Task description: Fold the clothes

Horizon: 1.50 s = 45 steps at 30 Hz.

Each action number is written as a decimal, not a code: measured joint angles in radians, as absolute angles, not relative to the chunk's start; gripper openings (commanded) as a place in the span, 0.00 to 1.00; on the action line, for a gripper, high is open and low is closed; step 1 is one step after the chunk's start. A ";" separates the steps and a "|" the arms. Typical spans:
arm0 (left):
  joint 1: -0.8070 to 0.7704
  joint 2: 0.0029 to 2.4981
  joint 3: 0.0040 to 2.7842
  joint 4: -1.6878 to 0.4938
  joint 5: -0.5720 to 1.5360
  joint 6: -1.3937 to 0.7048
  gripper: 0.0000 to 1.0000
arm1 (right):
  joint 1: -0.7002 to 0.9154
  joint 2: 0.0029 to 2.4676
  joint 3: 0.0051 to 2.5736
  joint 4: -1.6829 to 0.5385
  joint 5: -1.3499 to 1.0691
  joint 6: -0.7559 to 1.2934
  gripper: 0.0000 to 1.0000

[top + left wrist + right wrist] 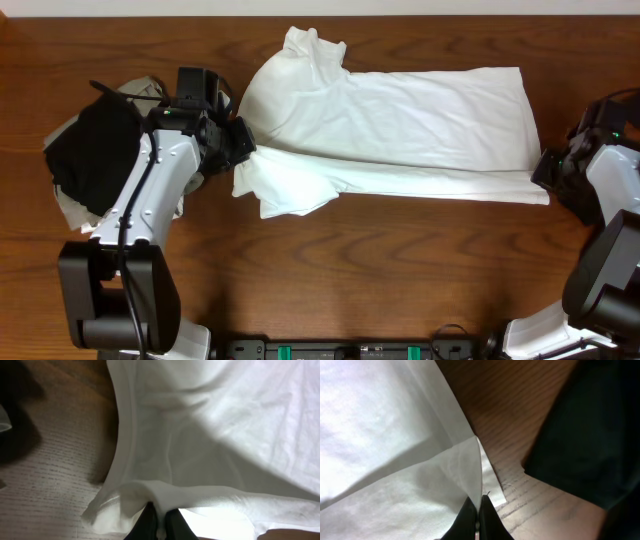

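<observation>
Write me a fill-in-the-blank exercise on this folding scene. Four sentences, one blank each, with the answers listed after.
1. The T-shirt spread across the table is ____ in colour.
2. The left gripper and the right gripper each pinch the T-shirt's cloth, so both are ____.
3. The black garment lies on the robot's ____ side, apart from the T-shirt.
4. The table's surface is brown, grained ____.

Missing words: white; shut; left; wood
</observation>
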<state>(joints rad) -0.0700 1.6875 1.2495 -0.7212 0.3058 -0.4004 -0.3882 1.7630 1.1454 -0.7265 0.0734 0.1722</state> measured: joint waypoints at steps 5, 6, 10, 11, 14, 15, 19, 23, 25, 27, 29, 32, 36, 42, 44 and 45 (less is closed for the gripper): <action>-0.070 1.726 1.250 -0.711 0.308 -0.400 0.06 | -0.388 1.763 1.122 -0.666 0.070 0.184 0.01; -0.070 1.737 1.250 -0.707 0.308 -0.400 0.06 | -0.388 1.763 1.121 -0.653 0.068 0.191 0.01; -0.070 1.781 1.250 -0.682 0.308 -0.400 0.06 | -0.388 1.763 1.119 -0.592 0.052 0.213 0.02; -0.070 1.789 1.250 -0.668 0.308 -0.400 0.06 | -0.388 1.763 1.119 -0.571 0.039 0.220 0.02; -0.070 1.796 1.250 -0.626 0.307 -0.400 0.07 | -0.388 1.763 1.119 -0.532 0.010 0.228 0.02; -0.070 1.796 1.250 -0.614 0.308 -0.400 0.07 | -0.388 1.763 1.119 -0.520 0.000 0.232 0.02; -0.070 1.796 1.250 -0.573 0.308 -0.400 0.08 | -0.388 1.763 1.119 -0.498 -0.021 0.249 0.03; -0.070 1.796 1.250 -0.565 0.308 -0.400 0.15 | -0.388 1.763 1.119 -0.486 -0.030 0.260 0.10; -0.070 1.796 1.250 -0.562 0.307 -0.405 0.15 | -0.388 1.763 1.119 -0.479 -0.030 0.264 0.12; -0.070 1.796 1.250 -0.561 0.308 -0.408 0.19 | -0.388 1.763 1.119 -0.475 -0.030 0.266 0.19; -0.070 1.796 1.250 -0.560 0.307 -0.407 0.34 | -0.388 1.763 1.119 -0.473 -0.030 0.274 0.26; -0.070 1.796 1.250 -0.559 0.307 -0.411 0.43 | -0.388 1.763 1.119 -0.471 -0.031 0.273 0.29; -0.070 1.796 1.250 -0.564 0.307 -0.415 0.45 | -0.388 1.763 1.119 -0.490 -0.030 0.274 0.30; -0.070 1.796 1.250 -0.691 0.309 -0.414 0.49 | -0.388 1.763 1.119 -0.563 -0.030 0.274 0.31; -0.070 1.796 1.249 -0.760 0.309 -0.415 0.49 | -0.388 1.763 1.115 -0.577 -0.030 0.274 0.30; -0.070 1.796 1.248 -0.799 0.309 -0.415 0.49 | -0.388 1.763 1.110 -0.576 -0.030 0.274 0.30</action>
<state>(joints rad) -0.0700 1.7962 1.2484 -0.7986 0.3092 -0.4152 -0.3882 1.7630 1.1095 -0.5758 -0.0303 0.2737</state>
